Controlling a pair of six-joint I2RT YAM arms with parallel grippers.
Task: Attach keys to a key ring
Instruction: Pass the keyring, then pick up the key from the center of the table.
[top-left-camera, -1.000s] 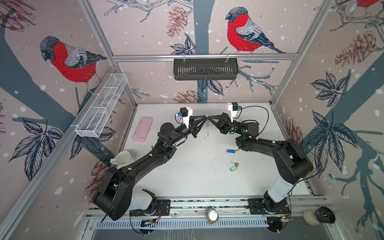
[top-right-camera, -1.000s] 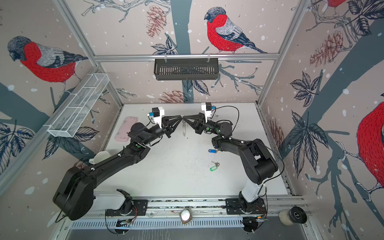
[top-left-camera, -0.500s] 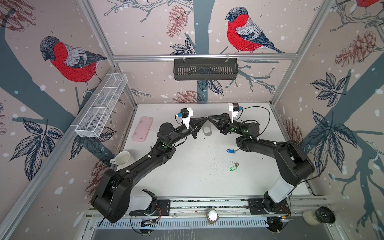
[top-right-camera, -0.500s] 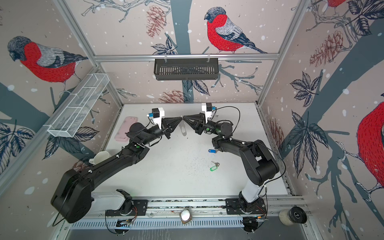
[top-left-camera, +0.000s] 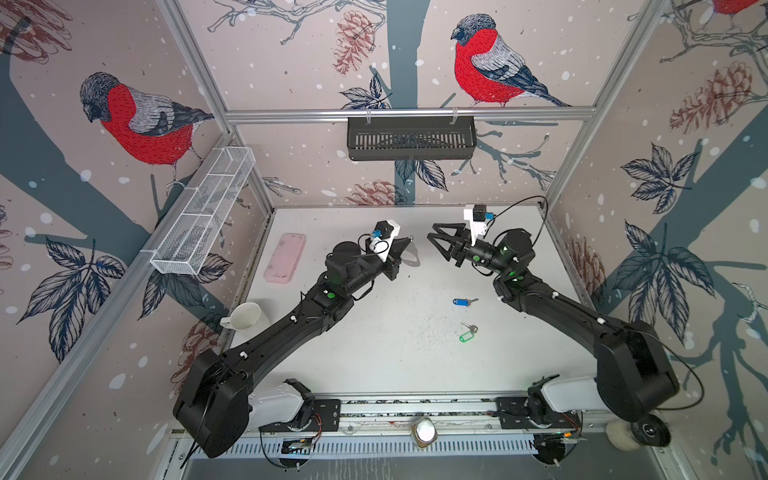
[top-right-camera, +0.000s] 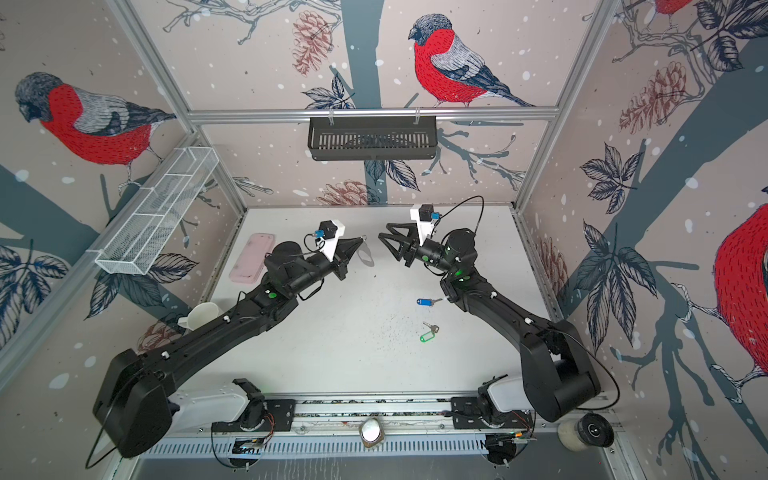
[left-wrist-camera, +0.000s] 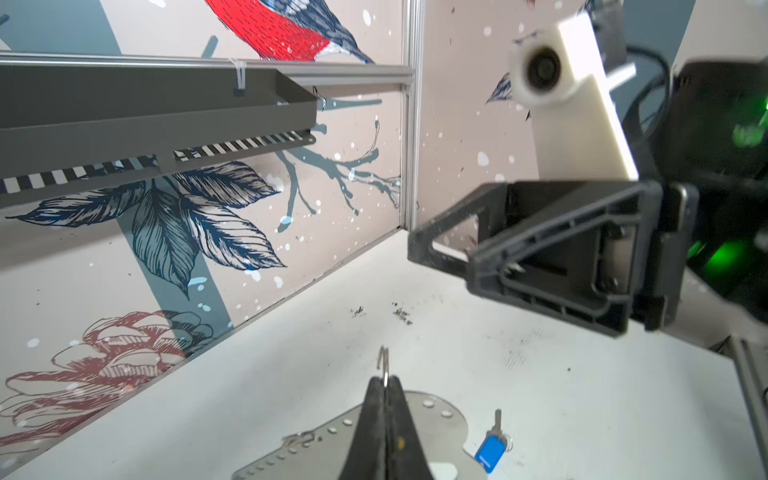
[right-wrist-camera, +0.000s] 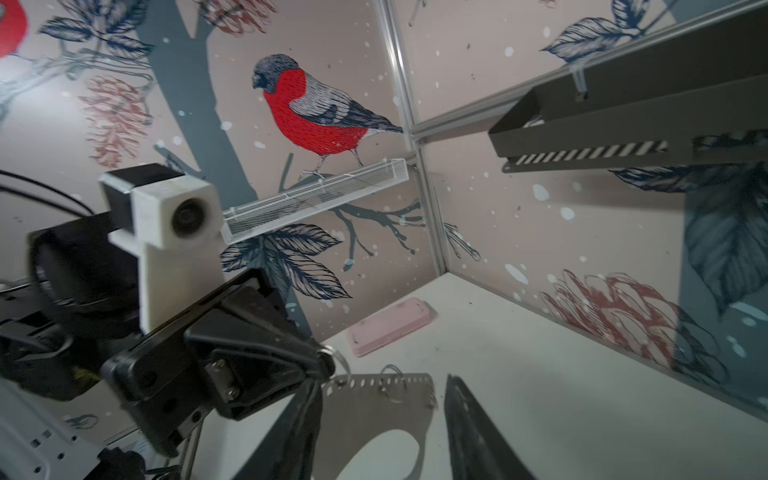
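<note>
My left gripper (left-wrist-camera: 385, 380) is shut on a small wire ring (left-wrist-camera: 385, 361) that sticks up past its tips. The key ring, a thin grey plate (left-wrist-camera: 436, 415) with an oval cutout, lies just below, and the ring seems to pass through one of its edge holes (right-wrist-camera: 338, 380). The plate hangs clear of the table. My right gripper (top-left-camera: 431, 235) stands open, facing the left gripper (top-left-camera: 409, 239) across a short gap, with nothing between its fingers. The blue-tagged key (top-left-camera: 463, 302) and the green-tagged key (top-left-camera: 467, 332) lie on the table under the right arm.
A pink oblong case (top-left-camera: 286, 257) lies at the back left, and a white cup (top-left-camera: 245, 316) sits at the left edge. A black basket (top-left-camera: 411, 137) hangs on the back wall and a wire basket (top-left-camera: 203, 216) on the left wall. Dark specks dot the table's middle.
The two grippers' tips met a second ago. The right gripper has opened and drawn back to the right. The left gripper has closed on the wire ring with the plate.
</note>
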